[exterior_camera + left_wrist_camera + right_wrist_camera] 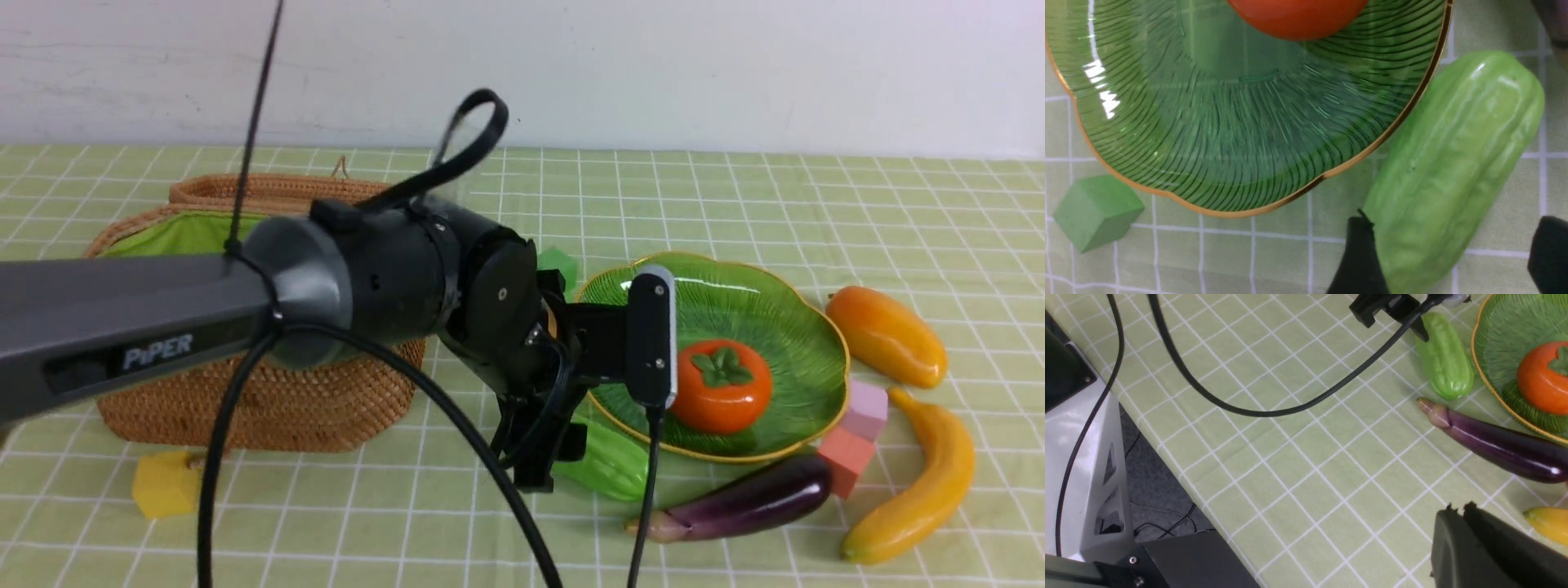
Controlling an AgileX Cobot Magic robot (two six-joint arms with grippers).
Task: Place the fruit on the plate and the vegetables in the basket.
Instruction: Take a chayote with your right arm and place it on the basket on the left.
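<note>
My left gripper [543, 457] is open, low over the table. In the left wrist view its fingers [1355, 261] straddle the near end of the bumpy green cucumber [1449, 171], one finger against its side and the other apart from it. The cucumber [608, 465] lies beside the green plate [784, 302], which holds the persimmon [722, 384]. The eggplant [743, 502], banana [922, 482] and mango [886, 335] lie on the cloth around the plate. The basket [245, 392] stands at the left, behind the arm. My right gripper [1457, 508] is shut and empty above the cloth. Radish and pepper are not in view.
Foam cubes lie about: yellow [163, 482] before the basket, green [559, 265] behind the plate, two pink [853, 437] between plate and banana. The left arm's cable [1274, 410] crosses the cloth. The table's near edge and the robot base [1077, 457] show in the right wrist view.
</note>
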